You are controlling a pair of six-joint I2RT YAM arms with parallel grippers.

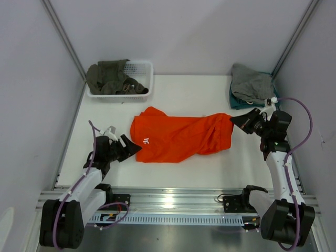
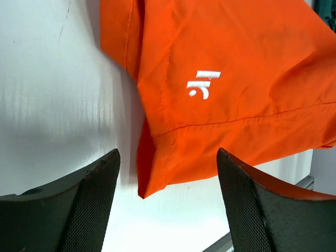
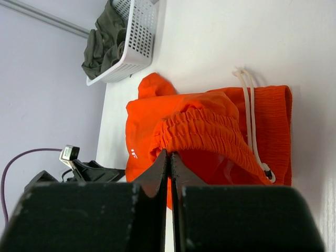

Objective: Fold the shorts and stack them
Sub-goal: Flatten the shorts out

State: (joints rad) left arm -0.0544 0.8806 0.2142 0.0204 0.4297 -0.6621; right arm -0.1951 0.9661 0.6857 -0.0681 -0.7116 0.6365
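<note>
The bright orange shorts [image 1: 178, 136] lie spread across the middle of the white table, waistband to the right. My left gripper [image 1: 131, 147] is open and empty just off the left leg's lower corner. In the left wrist view [image 2: 168, 152] that hem corner lies between the jaws, untouched, with the small white logo [image 2: 203, 84] beyond it. My right gripper [image 1: 237, 121] is shut on the gathered waistband [image 3: 210, 131] and holds its edge raised, as the right wrist view [image 3: 169, 153] shows. The white drawstring [image 3: 249, 105] lies over the fabric.
A white basket [image 1: 149, 79] holding an olive-green garment [image 1: 110, 76] stands at the back left. A grey and teal pile of garments [image 1: 251, 84] sits at the back right, just behind my right gripper. Metal rails run along the table's near edge.
</note>
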